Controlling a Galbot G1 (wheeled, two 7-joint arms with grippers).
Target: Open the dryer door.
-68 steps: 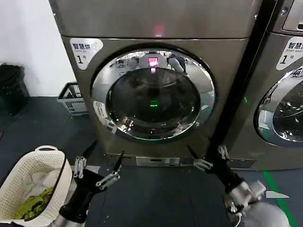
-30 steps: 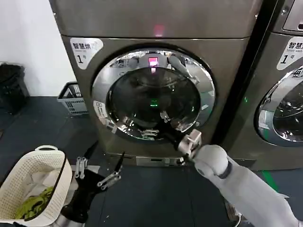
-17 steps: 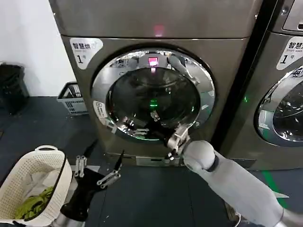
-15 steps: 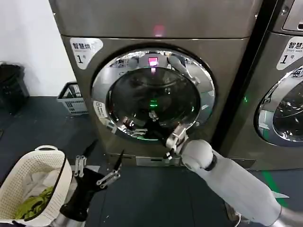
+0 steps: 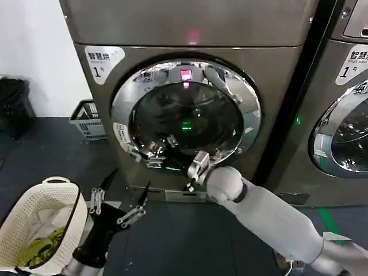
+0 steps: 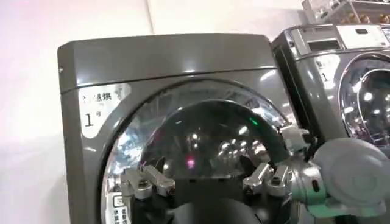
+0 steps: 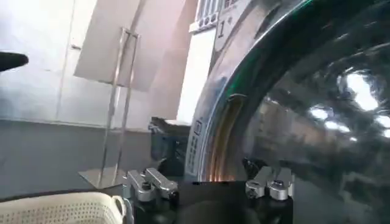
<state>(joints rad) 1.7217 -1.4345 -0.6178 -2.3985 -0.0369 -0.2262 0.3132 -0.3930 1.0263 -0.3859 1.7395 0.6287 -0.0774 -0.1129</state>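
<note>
1. The dryer door (image 5: 185,115) sits closed in its machine front, directly ahead of the right end effector (image 5: 164,150), whose fingers are apart at the lower-left chrome ring.
2. Left end effector (image 5: 122,195) hovers lower, fingers apart, beside a white laundry basket (image 5: 34,221).
3. A second machine (image 5: 345,103) stands right of both.

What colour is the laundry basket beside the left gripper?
Cream, with a perforated wall; the basket shows best in the head view.

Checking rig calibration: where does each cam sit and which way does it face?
Head: high, looking down at the dryer door; left pincer low by the basket, right pincer at the lower ring.
Left wrist: low, aimed up at the door; right pincer in view.
Right wrist: close along the door's ring.
All share the door.
</note>
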